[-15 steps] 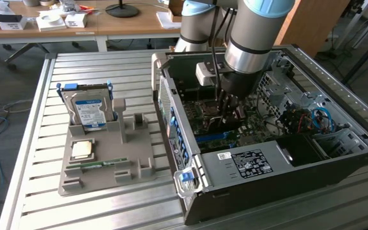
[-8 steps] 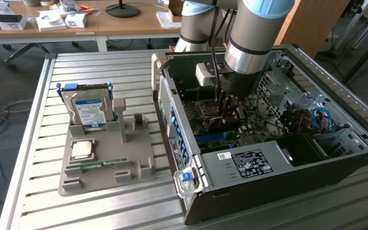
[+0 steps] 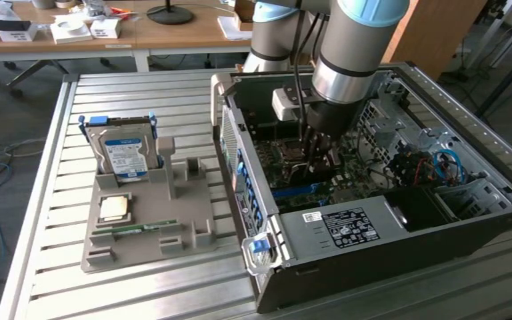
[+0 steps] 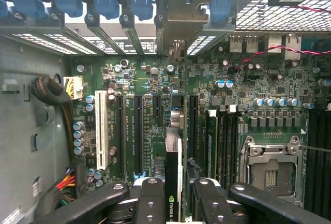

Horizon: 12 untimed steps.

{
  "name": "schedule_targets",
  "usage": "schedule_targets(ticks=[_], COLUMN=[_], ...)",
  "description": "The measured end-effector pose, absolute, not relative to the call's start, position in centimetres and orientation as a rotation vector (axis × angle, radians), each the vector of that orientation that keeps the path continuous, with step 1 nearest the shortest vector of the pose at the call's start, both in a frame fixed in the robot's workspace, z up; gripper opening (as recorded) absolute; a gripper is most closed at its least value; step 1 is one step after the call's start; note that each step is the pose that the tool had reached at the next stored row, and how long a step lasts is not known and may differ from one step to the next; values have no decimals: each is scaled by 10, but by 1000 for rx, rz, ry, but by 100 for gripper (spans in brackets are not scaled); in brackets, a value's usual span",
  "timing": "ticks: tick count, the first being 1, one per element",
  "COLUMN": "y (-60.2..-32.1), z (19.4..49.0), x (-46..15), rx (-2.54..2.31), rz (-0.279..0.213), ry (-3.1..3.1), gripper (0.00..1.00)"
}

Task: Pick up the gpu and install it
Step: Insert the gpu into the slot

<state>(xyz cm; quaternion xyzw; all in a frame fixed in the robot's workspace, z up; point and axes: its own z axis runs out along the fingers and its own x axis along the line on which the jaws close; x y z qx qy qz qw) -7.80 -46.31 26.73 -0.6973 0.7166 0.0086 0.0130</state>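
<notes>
The gpu (image 4: 172, 177) is seen edge-on, a thin black card with a green logo near its lower end. It stands upright over the black expansion slots of the motherboard (image 4: 258, 87). My gripper (image 4: 178, 195) is shut on it, one black finger (image 4: 150, 200) on each side. The card's metal bracket (image 4: 176, 19) reaches the case's rear slot openings. In the exterior view my gripper (image 3: 317, 152) is deep inside the open computer case (image 3: 238, 143), holding the dark gpu (image 3: 315, 167) down at the motherboard.
A grey fixture (image 3: 194, 220) on the slatted table, at the exterior view's left, holds a silver hard drive (image 3: 125, 157), a processor chip (image 3: 115, 208) and a green memory stick (image 3: 136, 230). Inside the case are a power supply (image 3: 345, 223), a white slot (image 4: 102, 128), a processor socket (image 4: 271, 169) and a cable bundle (image 4: 49, 92).
</notes>
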Motion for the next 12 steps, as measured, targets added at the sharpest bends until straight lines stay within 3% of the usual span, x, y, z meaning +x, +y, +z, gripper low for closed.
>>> schedule_targets(ticks=[12], y=[-463], z=[264], x=[-78], rx=[-2173], rz=[27], ry=[2233], gripper=[26])
